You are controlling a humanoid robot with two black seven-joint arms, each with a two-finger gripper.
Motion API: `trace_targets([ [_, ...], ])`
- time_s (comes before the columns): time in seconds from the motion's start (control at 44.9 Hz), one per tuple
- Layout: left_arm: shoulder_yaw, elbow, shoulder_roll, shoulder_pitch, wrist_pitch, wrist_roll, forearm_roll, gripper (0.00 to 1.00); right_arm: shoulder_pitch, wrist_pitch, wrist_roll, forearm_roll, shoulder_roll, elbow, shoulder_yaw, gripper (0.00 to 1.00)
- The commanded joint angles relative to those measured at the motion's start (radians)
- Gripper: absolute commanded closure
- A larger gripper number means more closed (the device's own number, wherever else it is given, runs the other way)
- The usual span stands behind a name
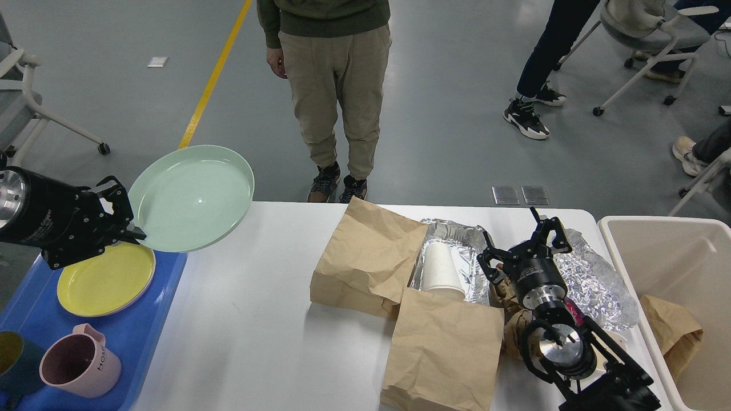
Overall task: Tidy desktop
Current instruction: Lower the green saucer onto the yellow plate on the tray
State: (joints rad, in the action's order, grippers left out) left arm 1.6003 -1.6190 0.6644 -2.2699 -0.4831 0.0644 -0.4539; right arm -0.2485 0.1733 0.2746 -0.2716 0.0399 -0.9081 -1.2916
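The white desktop (257, 337) spans the lower part of the head view. My left gripper (127, 220) is shut on the rim of a pale green plate (191, 197), held in the air above the table's far left corner. Below it a yellow plate (105, 279) lies in the blue tray (154, 319). My right gripper (528, 242) hangs open over crumpled foil (594, 285) and brown paper at the right, holding nothing. Two brown paper bags (368, 257) (442, 348) and a foil tray (457, 251) with a white paper cup (441, 268) lie mid-table.
A pink mug (80, 368) and a dark cup (11, 357) stand in the blue tray. A beige bin (674, 251) with a crumpled brown bag (671, 331) stands right of the table. A person (328, 85) stands at the far edge; chairs and other legs are behind.
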Motion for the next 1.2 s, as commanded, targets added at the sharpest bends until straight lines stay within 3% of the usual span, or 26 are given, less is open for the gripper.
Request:
trace_targets([
  [0.0,0.000,0.016,0.011,0.013,0.000,0.000,0.001,1.00,0.000,0.000,0.000,0.000,0.000,0.000,0.000,0.00],
  [0.111,-0.008,0.092,0.049,0.068,-0.009,-0.008,0.011,1.00,0.000,0.000,0.000,0.000,0.000,0.000,0.000,0.00],
  [0.312,-0.106,0.393,0.170,0.344,-0.014,-0.035,0.044,1.00,0.000,0.000,0.000,0.000,0.000,0.000,0.000,0.00],
  [0.557,-0.554,0.807,0.244,0.860,-0.015,-0.139,0.129,1.00,0.000,0.000,0.000,0.000,0.000,0.000,0.000,0.00],
  [0.735,-0.904,1.036,0.221,1.174,-0.020,-0.150,0.253,1.00,0.000,0.000,0.000,0.000,0.000,0.000,0.000,0.00],
  [0.891,-0.996,1.174,0.117,1.276,-0.019,-0.152,0.310,1.00,0.000,0.000,0.000,0.000,0.000,0.000,0.000,0.00],
  [1.092,-0.988,1.183,0.075,1.288,-0.015,-0.156,0.316,1.00,0.000,0.000,0.000,0.000,0.000,0.000,0.000,0.00],
  [1.181,-0.978,1.199,0.041,1.293,-0.005,-0.181,0.330,1.00,0.000,0.000,0.000,0.000,0.000,0.000,0.000,0.00],
])
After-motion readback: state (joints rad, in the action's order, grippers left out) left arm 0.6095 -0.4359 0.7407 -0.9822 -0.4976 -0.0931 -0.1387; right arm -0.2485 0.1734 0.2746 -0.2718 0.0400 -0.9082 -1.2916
